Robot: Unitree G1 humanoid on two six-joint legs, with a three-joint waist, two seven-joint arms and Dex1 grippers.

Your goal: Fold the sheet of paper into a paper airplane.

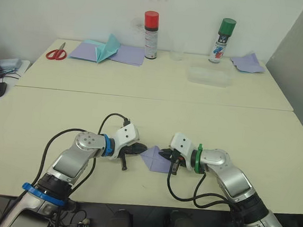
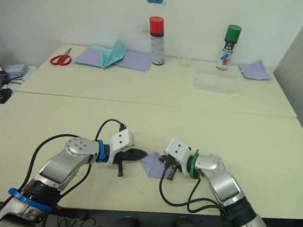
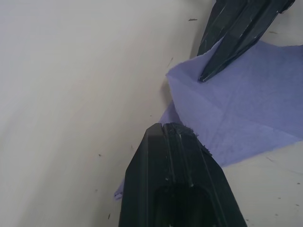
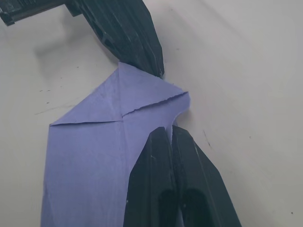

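Observation:
The sheet of paper (image 1: 155, 159) lies flat on the near table between my two grippers, pale lavender, with two corner flaps (image 4: 142, 92) folded in to a centre crease so that it ends in a point. My left gripper (image 1: 139, 150) is shut, its tip resting on that pointed end; in the left wrist view its fingers (image 3: 170, 137) lie on top of the paper's edge. From the other side my right gripper (image 1: 163, 156) is shut too, and its closed fingers (image 4: 161, 156) hold the paper's edge just behind the flaps. Only the right one holds the paper between its fingers.
On the far table stand a red-capped spray can (image 1: 150, 35), a green-capped spray can (image 1: 221, 40), a clear cup (image 1: 177, 53) and a clear plastic box (image 1: 209, 76). Scissors (image 1: 56, 53), a teal paper shape (image 1: 108, 48) on lavender sheets (image 1: 129, 54), and more lavender paper (image 1: 247, 62) lie there.

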